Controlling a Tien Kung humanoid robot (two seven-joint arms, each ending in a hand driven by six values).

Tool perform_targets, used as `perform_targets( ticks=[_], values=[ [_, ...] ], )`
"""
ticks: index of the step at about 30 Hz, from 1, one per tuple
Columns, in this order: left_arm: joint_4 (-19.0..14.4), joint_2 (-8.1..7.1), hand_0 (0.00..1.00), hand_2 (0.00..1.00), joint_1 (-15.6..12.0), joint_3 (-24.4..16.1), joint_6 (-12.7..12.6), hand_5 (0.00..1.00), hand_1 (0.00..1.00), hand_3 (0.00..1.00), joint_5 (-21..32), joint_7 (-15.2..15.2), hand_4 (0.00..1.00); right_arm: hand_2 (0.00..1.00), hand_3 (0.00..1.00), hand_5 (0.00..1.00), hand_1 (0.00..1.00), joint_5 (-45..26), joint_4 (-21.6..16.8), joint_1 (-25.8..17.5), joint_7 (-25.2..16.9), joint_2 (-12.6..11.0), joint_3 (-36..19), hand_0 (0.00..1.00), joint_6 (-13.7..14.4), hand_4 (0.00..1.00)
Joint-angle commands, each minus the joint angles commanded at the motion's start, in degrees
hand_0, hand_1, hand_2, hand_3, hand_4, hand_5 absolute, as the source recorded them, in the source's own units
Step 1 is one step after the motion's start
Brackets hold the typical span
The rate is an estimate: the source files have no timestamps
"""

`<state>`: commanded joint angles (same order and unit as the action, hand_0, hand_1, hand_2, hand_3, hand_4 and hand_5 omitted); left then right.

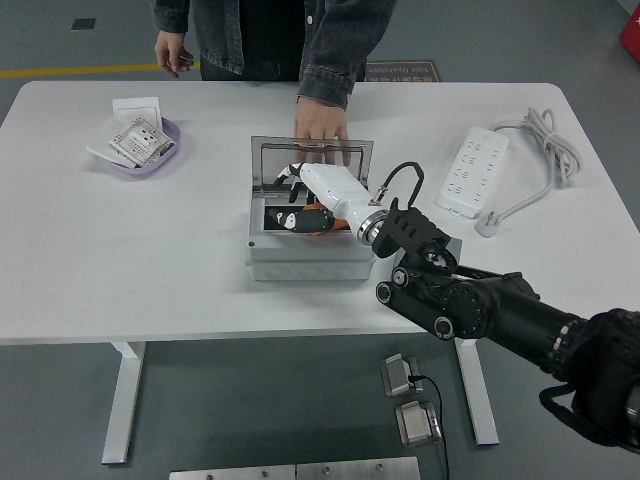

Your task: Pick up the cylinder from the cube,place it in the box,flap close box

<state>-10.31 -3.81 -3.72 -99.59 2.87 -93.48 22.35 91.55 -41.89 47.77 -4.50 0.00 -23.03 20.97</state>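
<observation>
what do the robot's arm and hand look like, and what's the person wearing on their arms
The right arm is black with bulky rounded joints and a silver ring at the wrist. Its right hand has a white shell, black fingers and a looping black cable. The person's sleeve is dark grey denim.

Robotics lab, white test table [200,260], grey floor with yellow line [90,72], power strip [472,172]

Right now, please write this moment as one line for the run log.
right hand: in box, fingers spread | orange cylinder: under hand, in box | lid: open, steadied by person's hand
</observation>
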Motion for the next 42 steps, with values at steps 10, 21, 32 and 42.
perform_targets(
  ticks=[10, 21, 32, 42],
  values=[
    [0.0, 0.20, 0.648, 0.565, -0.1, 0.1, 0.2, 0.381, 0.665, 0.629, -0.4, -0.1, 0.697, 0.545, 0.733, 0.487, 0.474, -0.3, -1.1, -0.3, 0.2, 0.0, -0.5, 0.635, -0.3, 0.930],
    [0.0, 0.43, 0.647, 0.551, -0.3, -0.3, 0.6, 0.367, 0.663, 0.621, -1.3, 0.0, 0.679, 0.531, 0.732, 0.509, 0.473, -2.7, -6.1, -0.7, -0.2, 0.0, -1.9, 0.649, -0.8, 0.944],
    [0.0, 0.98, 0.644, 0.548, -1.2, 0.1, 0.4, 0.350, 0.659, 0.619, -0.4, -0.2, 0.663, 0.536, 0.735, 0.522, 0.482, -8.3, -18.8, -4.6, 2.0, -6.2, -7.7, 0.675, -3.0, 0.957],
    [0.0, 1.02, 0.642, 0.545, -1.0, 0.0, 0.3, 0.337, 0.658, 0.617, -0.5, -0.4, 0.653, 0.566, 0.730, 0.537, 0.482, -5.0, -21.0, 0.8, 4.2, -9.6, -16.3, 0.634, -5.4, 0.963]
  ],
)
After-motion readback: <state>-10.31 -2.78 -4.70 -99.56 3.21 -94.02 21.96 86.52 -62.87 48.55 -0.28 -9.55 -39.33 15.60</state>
